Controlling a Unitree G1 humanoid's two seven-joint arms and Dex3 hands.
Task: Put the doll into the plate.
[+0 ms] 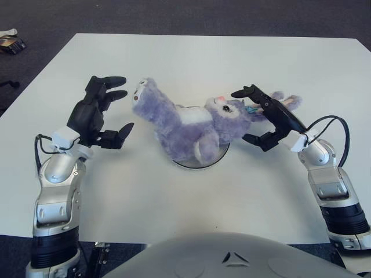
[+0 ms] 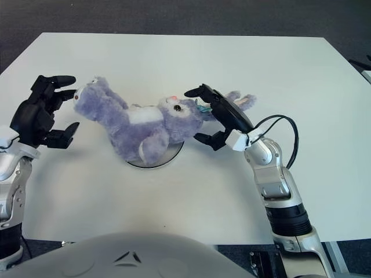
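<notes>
Lying across the plate [image 1: 219, 156] on the counter [image 1: 191, 58] — doll [image 1: 191, 123], long axis nine to three. Right hand [image 1: 264, 119] spread, at its head; left hand [image 1: 104, 113] spread, off its feet at nine.

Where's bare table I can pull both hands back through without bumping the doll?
Bare table lies along the near edge below the plate, across the far half behind the doll, and outboard of each hand. It is crowded at the centre: the left hand and right hand, both open, flank the doll closely.
</notes>
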